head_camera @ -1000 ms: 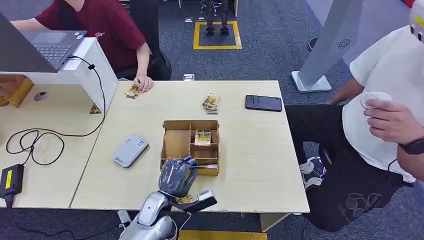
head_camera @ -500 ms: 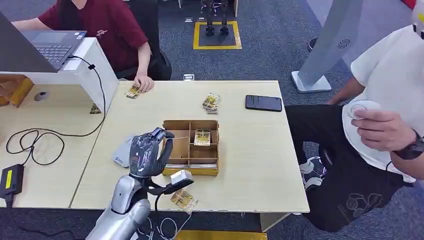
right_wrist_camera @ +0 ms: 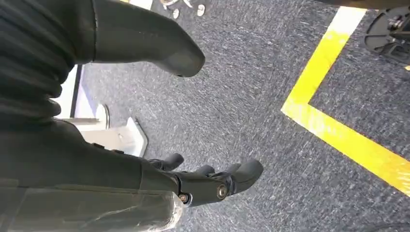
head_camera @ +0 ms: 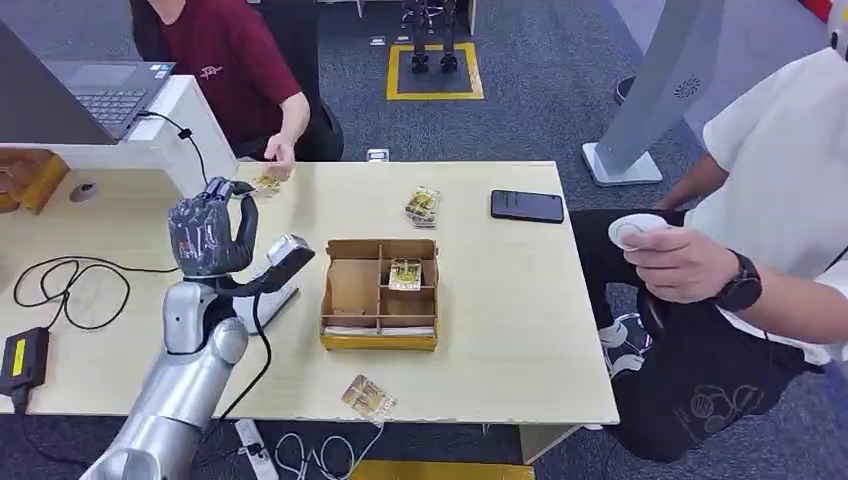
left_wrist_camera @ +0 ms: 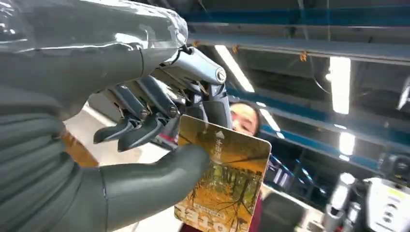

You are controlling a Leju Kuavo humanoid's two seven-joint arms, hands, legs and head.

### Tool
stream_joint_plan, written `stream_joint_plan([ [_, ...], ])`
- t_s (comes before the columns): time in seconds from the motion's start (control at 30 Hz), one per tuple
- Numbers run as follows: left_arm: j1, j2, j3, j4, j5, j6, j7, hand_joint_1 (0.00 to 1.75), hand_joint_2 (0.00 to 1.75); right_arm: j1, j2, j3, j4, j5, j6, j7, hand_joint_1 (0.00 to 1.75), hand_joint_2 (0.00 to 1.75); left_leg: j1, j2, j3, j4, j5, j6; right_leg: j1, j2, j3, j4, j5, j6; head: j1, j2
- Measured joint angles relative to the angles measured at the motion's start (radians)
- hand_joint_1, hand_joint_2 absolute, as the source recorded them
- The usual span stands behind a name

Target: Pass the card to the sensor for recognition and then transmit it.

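Your left hand (left_wrist_camera: 145, 121) held the card (left_wrist_camera: 225, 181) pinched between the thick thumb and the darker fingers (left_wrist_camera: 140, 128), with most of the card projecting free beyond the grip. In the head view, the left hand (head_camera: 210, 235) was raised above the left part of the worktop (head_camera: 500, 330), back of the hand toward the camera, fingers upward. The card was therefore in the air, clear of the worktop.

The sensor (head_camera: 285, 298), a flat grey unit, lay on the worktop just below and beside the raised hand, partly hidden by the wrist. To its right stood the divided box (head_camera: 380, 290), with another card in one compartment. A loose card (head_camera: 368, 397) lay near the front edge.

Your right hand (right_wrist_camera: 212, 186) hung over the carpeted floor with its fingers apart and nothing in it.

Handling judgement: the card looked thin, light, stiff and glossy, so it was likely to slip under a loose pinch. A grip near one short edge appeared best, leaving the flat face free to present to the sensor.

A person (head_camera: 230, 60) in a dark red shirt sat beyond the worktop.
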Motion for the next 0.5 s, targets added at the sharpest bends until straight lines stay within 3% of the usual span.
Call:
stream_joint_plan([
  [0.07, -0.04, -0.006, 0.041, 0.052, -0.062, 0.0, 0.0, 1.75, 1.75, -0.002, 0.0, 0.015, 0.0, 0.0, 0.005, 0.0, 0.0, 1.75, 0.0, 0.0, 0.0, 0.0, 0.0, 0.0, 0.0, 0.0, 0.0, 0.0, 0.0, 0.0, 0.0, 0.0],
  [0.3, -0.111, -0.036, 0.13, 0.161, -0.123, 0.0, -0.018, 1.75, 1.75, -0.005, -0.001, 0.033, 0.0, 0.0, 0.009, 0.008, 0.0, 1.75, 0.0, 0.0, 0.0, 0.0, 0.0, 0.0, 0.0, 0.0, 0.0, 0.0, 0.001, 0.001, 0.0, 0.0],
  [0.5, -0.126, -0.058, 0.172, 0.206, -0.122, 0.0, -0.041, 1.75, 1.75, -0.005, -0.003, 0.038, 0.0, 0.0, 0.013, 0.011, 0.0, 1.75, 0.0, 0.0, 0.0, 0.0, 0.0, 0.0, 0.0, 0.0, 0.0, 0.0, 0.001, 0.001, 0.0, 0.0],
])
